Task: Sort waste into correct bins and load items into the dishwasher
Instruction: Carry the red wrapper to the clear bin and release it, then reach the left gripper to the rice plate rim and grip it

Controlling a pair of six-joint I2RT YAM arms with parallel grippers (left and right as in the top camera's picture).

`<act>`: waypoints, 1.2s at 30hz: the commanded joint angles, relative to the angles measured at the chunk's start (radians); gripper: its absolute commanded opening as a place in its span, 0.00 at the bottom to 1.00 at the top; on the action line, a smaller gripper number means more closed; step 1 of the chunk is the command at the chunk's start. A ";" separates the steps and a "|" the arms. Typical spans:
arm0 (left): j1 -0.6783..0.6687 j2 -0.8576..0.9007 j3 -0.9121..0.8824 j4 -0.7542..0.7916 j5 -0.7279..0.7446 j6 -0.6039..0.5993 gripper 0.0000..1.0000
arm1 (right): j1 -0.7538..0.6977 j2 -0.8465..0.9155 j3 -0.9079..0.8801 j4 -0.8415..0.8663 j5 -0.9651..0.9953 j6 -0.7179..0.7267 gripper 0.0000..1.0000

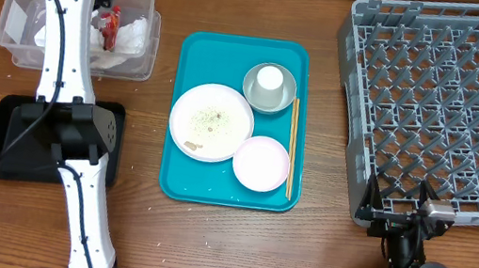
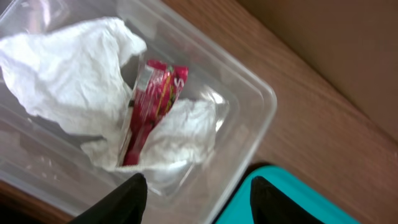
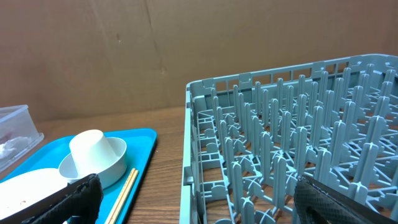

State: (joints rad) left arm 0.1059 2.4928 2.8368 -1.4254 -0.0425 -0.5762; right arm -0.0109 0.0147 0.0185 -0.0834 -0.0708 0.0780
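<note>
Left tool part open, nothing between its fingers; it hangs over one end of the clear tub. Just ahead of it is the red sauce packet, lying in the tub, propped against the crumpled napkin and partly wrapped by a fold of it; packet and tool apart, no contact. Napkin fills most of the tub; both pieces of waste sit inside the walls, none over the rim.

Step in hand, as I judge it: getting clear of the tub, the waste already in. To do it well: rise straight up, jaws part open, so neither finger hooks the napkin fold or knocks the tub wall; swing toward the teal tray only once above the rim; the tub looks light and may slide on the table if bumped.

Left to handle, by my reading: rice grains on the large plate; cup upside down in the bowl; small pink plate; chopsticks along the tray's right side. Black tray partly hidden under the left arm.

Farther off: right tool wide and empty, low at the near corner of the grey rack; no dishes seen in the rack.
</note>
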 commanded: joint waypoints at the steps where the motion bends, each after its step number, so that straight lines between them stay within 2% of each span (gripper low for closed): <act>1: -0.022 -0.108 0.053 -0.044 0.061 0.031 0.57 | 0.004 -0.010 -0.010 0.003 0.006 0.000 1.00; 13: -0.048 -0.388 0.059 -0.264 -0.060 0.054 0.66 | 0.004 -0.010 -0.010 0.003 0.006 0.000 1.00; 14: -0.048 -0.402 0.058 -0.264 -0.039 0.088 0.74 | 0.004 -0.010 -0.010 0.003 0.006 0.000 1.00; 17: -0.050 -0.440 0.058 -0.264 0.024 0.109 0.75 | 0.004 -0.010 -0.010 0.003 0.006 0.000 1.00; 23: -0.068 -0.507 0.041 -0.264 0.196 0.204 0.85 | 0.004 -0.010 -0.010 0.003 0.006 0.000 1.00; 29: -0.171 -0.534 -0.110 -0.264 0.201 0.233 0.86 | 0.004 -0.010 -0.010 0.003 0.006 0.000 1.00; 30: -0.191 -0.534 -0.146 -0.264 0.201 0.233 0.83 | 0.004 -0.010 -0.010 0.003 0.006 0.000 1.00; 32: -0.236 -0.534 -0.238 -0.264 0.200 0.233 0.29 | 0.004 -0.010 -0.010 0.003 0.006 0.000 1.00; 33: -0.261 -0.534 -0.290 -0.264 0.196 0.233 0.10 | 0.004 -0.010 -0.010 0.003 0.006 0.000 1.00; 34: -0.283 -0.534 -0.339 -0.262 0.193 0.233 0.04 | 0.004 -0.010 -0.010 0.003 0.006 0.000 1.00; 36: -0.327 -0.531 -0.441 -0.249 0.185 0.238 0.04 | 0.004 -0.010 -0.010 0.003 0.006 0.000 1.00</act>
State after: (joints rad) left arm -0.1715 1.9617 2.5000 -1.6768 0.1379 -0.3626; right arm -0.0109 0.0147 0.0185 -0.0834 -0.0708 0.0780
